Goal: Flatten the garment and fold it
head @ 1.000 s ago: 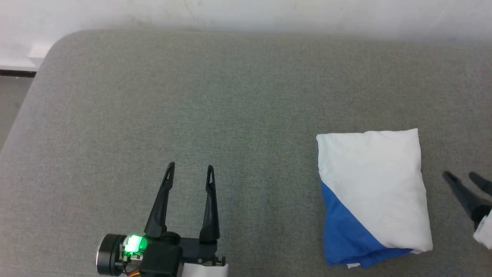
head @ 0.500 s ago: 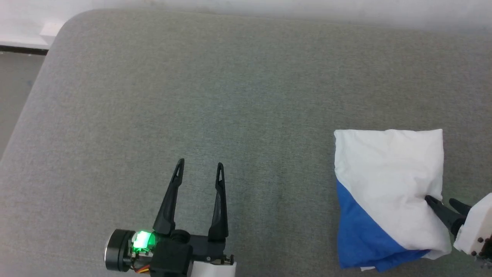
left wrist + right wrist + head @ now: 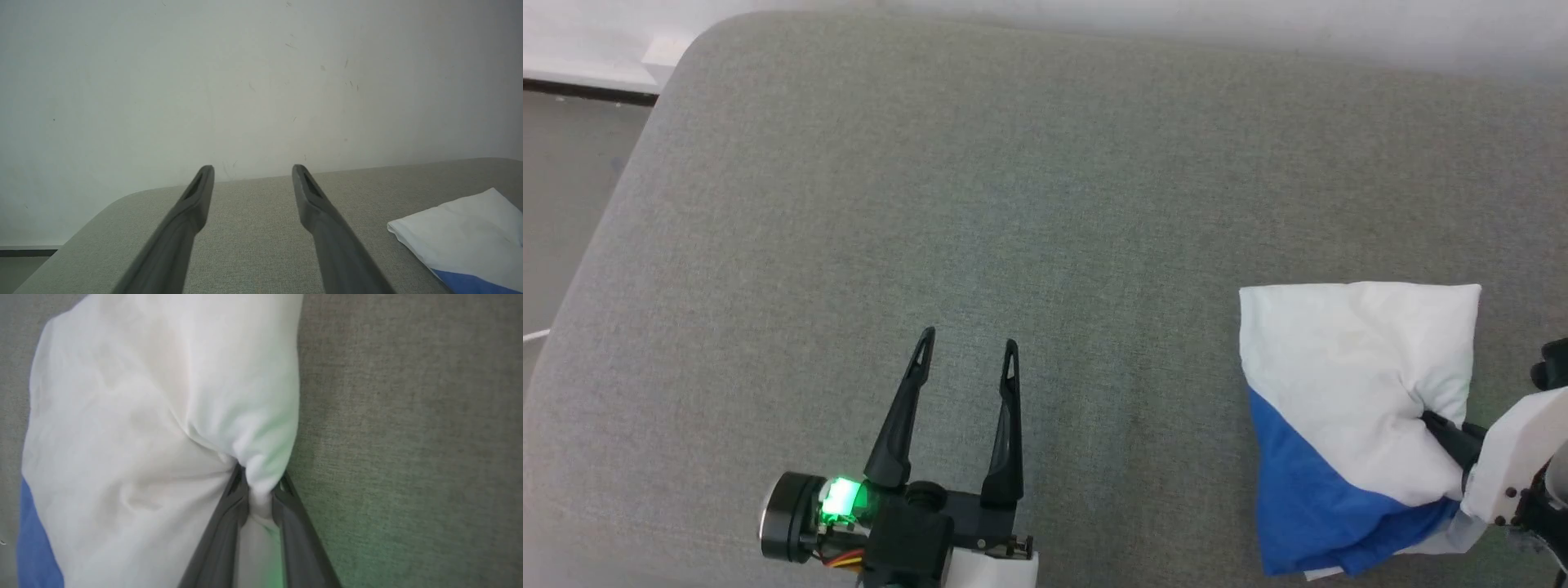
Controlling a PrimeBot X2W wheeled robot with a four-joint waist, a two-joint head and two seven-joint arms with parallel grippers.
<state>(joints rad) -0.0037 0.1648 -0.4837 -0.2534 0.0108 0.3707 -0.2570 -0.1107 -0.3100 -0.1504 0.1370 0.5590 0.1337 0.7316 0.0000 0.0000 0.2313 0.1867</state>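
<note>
Right wrist view: our right gripper [image 3: 260, 479] is clamped on a pinch of white cloth at the edge of the shirt [image 3: 135, 416], folded on the pad [image 3: 408, 416] at our right. Soft, light and limp, it wants every layer caught at that edge; whether we have them all is hard to see. Our left gripper [image 3: 968, 339] gapes empty.
</note>
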